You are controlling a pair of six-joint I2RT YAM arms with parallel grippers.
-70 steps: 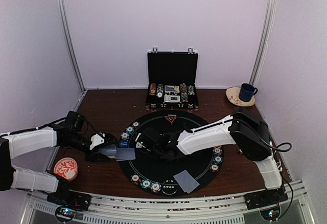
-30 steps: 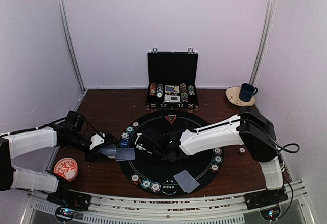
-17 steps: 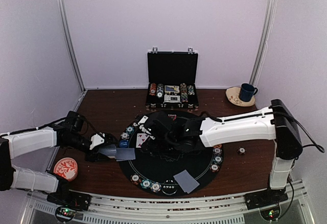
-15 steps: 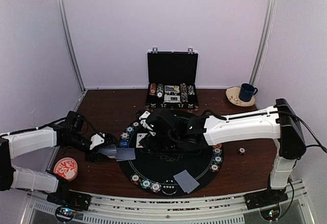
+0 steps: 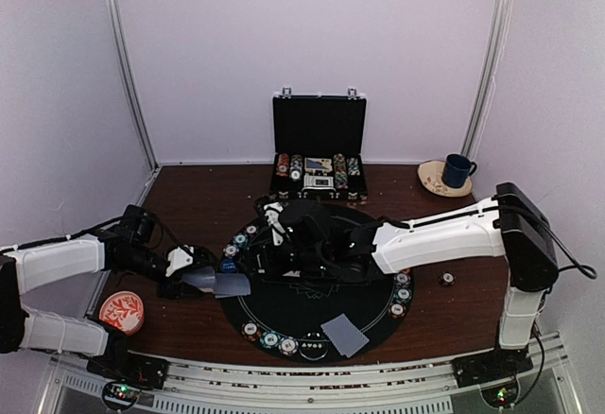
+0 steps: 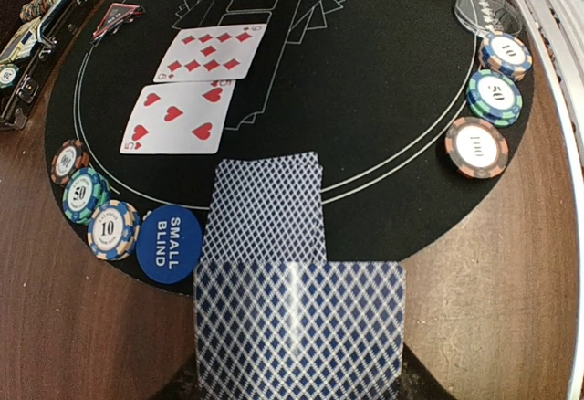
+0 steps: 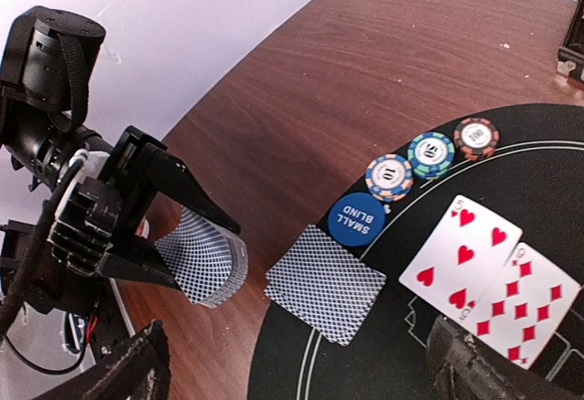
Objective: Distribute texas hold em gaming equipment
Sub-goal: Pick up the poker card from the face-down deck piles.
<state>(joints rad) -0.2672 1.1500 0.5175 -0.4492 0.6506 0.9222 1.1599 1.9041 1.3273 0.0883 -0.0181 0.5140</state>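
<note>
My left gripper [image 5: 192,280] is shut on a bent deck of blue-backed playing cards [image 6: 301,327] at the left edge of the round black mat [image 6: 383,89]. Just beyond the deck, two overlapping face-down cards lie on the mat. Next to those cards are a blue SMALL BLIND button [image 6: 170,243] and three striped chips [image 6: 85,193]. Farther in, a five of hearts [image 6: 178,117] and a diamonds card [image 6: 212,53] lie face up. My right gripper [image 7: 297,363] hangs wide open above these cards, holding nothing. A red triangle marker [image 6: 117,18] sits at the mat's far edge.
An open black briefcase [image 5: 319,149] with rows of chips stands behind the mat. A blue mug [image 5: 458,168] is at the back right, and a red-and-white dish [image 5: 121,310] at the front left. Other face-down cards [image 5: 344,334] and more chips [image 6: 477,147] lie at the mat's near edge.
My right arm has swung from the mat's middle towards its far left, and its gripper has opened wide over the face-up cards. The left arm and the deck have stayed still.
</note>
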